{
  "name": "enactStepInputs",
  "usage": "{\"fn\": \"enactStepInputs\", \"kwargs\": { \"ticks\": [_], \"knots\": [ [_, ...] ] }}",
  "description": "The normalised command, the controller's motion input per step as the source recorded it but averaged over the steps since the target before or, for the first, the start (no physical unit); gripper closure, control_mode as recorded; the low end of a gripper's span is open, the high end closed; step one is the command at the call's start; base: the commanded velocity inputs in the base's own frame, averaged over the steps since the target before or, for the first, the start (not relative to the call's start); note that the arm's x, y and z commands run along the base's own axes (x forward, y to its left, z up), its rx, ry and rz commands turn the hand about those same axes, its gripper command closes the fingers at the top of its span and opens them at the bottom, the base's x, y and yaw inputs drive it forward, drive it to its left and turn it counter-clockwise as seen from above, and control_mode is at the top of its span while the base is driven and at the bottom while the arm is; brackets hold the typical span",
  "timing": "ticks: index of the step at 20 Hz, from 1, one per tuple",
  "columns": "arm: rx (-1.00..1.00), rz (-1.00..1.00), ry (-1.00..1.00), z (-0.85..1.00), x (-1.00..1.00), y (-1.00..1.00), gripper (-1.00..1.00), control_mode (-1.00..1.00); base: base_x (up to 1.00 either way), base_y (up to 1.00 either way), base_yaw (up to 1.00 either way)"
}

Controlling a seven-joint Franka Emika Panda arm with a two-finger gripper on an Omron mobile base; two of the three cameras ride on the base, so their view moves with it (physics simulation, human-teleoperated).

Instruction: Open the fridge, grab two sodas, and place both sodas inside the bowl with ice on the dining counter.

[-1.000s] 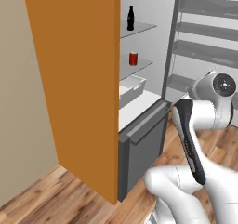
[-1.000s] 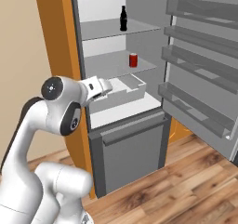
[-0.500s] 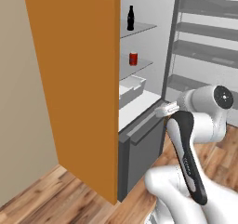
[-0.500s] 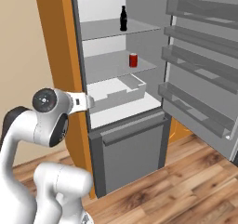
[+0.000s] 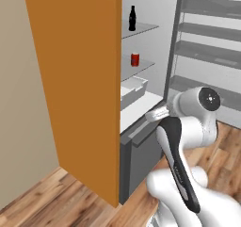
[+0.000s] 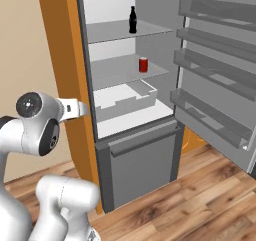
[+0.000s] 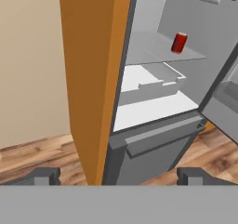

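Reaching for a soda well means raising the wide-open, empty gripper (image 7: 118, 176) toward the red can (image 7: 179, 42), which stands up and right of it on the fridge (image 6: 135, 150) shelf (the black bottle (image 6: 132, 19) sits higher), keeping clear of the orange casing (image 7: 90, 79).

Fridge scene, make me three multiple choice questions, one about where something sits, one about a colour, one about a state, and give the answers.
1. The black bottle stands where?
A. shelf above the red can
B. door rack
C. floor

2. The can is what colour?
A. blue
B. red
C. green

3. The fridge door is:
A. shut
B. missing
C. swung open

Answers: 1 A, the bottle stands one shelf higher than the can in both base views. 2 B, red with a silvery top. 3 C, its inner racks face the room and the shelves are exposed.
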Motion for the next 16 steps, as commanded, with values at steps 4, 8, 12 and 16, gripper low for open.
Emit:
{"fn": "enactStepInputs", "kwargs": {
  "ticks": [4,8,12,16],
  "knots": [
    [0.00,0.00,-0.03,0.00,-0.07,-0.05,-1.00,-1.00,0.00,0.00,0.00],
    [0.00,0.00,0.00,0.00,0.00,-0.09,-1.00,1.00,0.10,-0.19,0.02],
    [0.00,0.00,0.00,0.00,0.00,0.00,-1.00,1.00,0.47,-0.54,0.11],
    [0.00,0.00,0.00,0.00,0.00,0.00,-1.00,1.00,0.66,-0.51,0.16]
  ]
}}
